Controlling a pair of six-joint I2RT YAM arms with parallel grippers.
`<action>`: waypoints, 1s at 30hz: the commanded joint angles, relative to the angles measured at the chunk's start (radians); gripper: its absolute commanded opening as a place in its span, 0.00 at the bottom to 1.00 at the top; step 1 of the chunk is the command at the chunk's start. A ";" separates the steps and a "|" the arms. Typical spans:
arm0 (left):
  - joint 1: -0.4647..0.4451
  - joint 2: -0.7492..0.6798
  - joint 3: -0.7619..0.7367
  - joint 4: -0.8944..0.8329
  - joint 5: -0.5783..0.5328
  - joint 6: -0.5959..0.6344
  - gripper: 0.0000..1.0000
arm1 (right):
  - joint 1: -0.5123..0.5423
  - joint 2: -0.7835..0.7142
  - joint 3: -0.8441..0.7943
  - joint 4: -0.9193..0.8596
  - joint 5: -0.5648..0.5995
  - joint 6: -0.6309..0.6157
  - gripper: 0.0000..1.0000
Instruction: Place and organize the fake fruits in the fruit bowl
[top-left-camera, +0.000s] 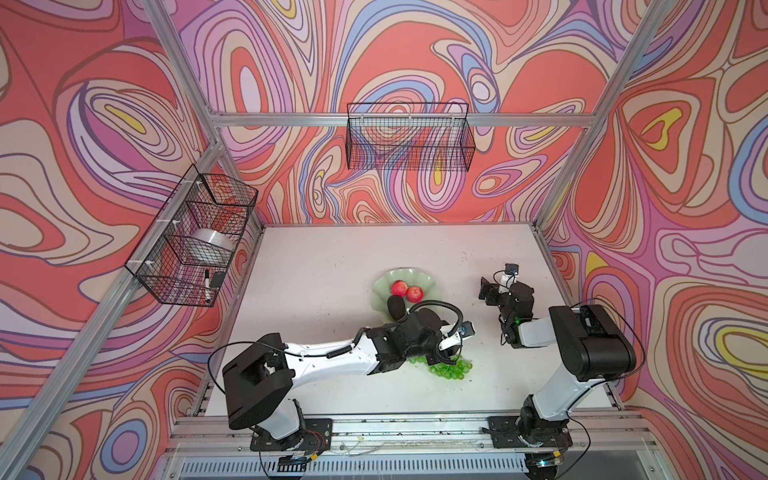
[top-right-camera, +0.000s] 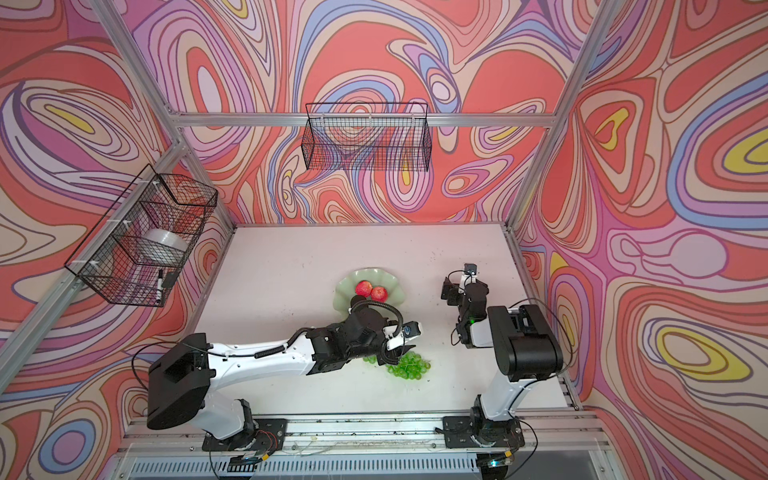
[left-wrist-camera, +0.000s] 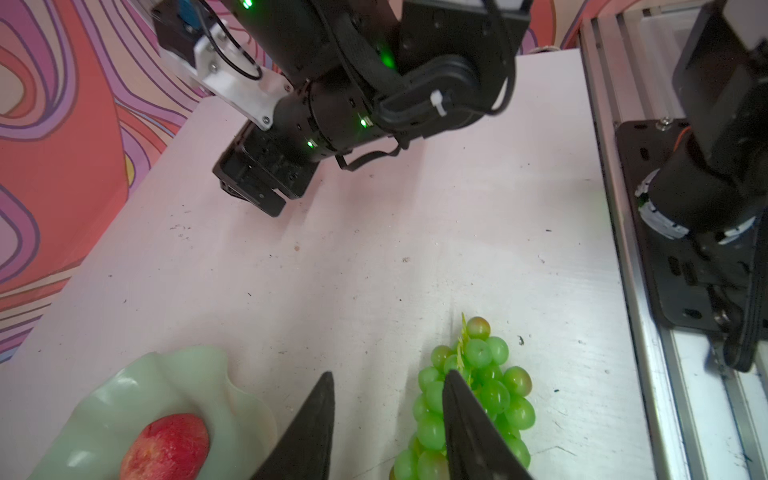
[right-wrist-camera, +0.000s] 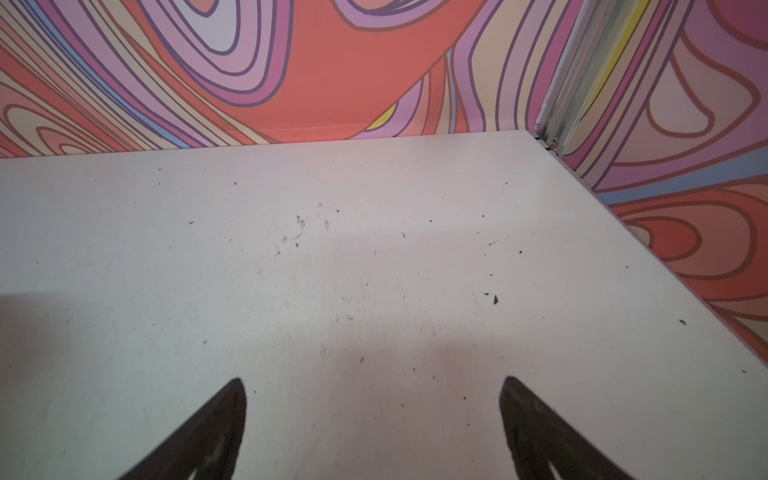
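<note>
Looking down in both top views, the fruit bowl (top-left-camera: 384, 282) sits mid-tabletop (top-left-camera: 316, 266), holding two red apples (top-left-camera: 400, 287) side by side, with the avocado (top-left-camera: 395, 307) at its near-left edge. The grapes (top-left-camera: 455, 370) lie on the tabletop nearer than the bowl and outside it, under the wrist of the left arm (top-left-camera: 332, 353). The right claw (top-left-camera: 486, 289) hovers right of the bowl, well apart from it. The left wrist view shows the left claw (left-wrist-camera: 390, 374) with its fingers apart and tabletop showing between the tips, one finger crossing in front of the grapes. The right wrist view shows the right claw spread wide above the tabletop.
</note>
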 joint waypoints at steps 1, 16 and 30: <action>0.010 0.031 -0.013 -0.020 0.054 0.010 0.72 | -0.004 -0.007 0.010 0.003 0.003 -0.003 0.98; 0.010 0.307 0.074 0.052 0.224 -0.107 0.82 | -0.003 -0.007 0.010 0.003 0.003 -0.003 0.98; 0.010 0.375 0.006 0.203 0.169 -0.156 0.76 | -0.002 -0.007 0.011 0.003 0.003 -0.003 0.98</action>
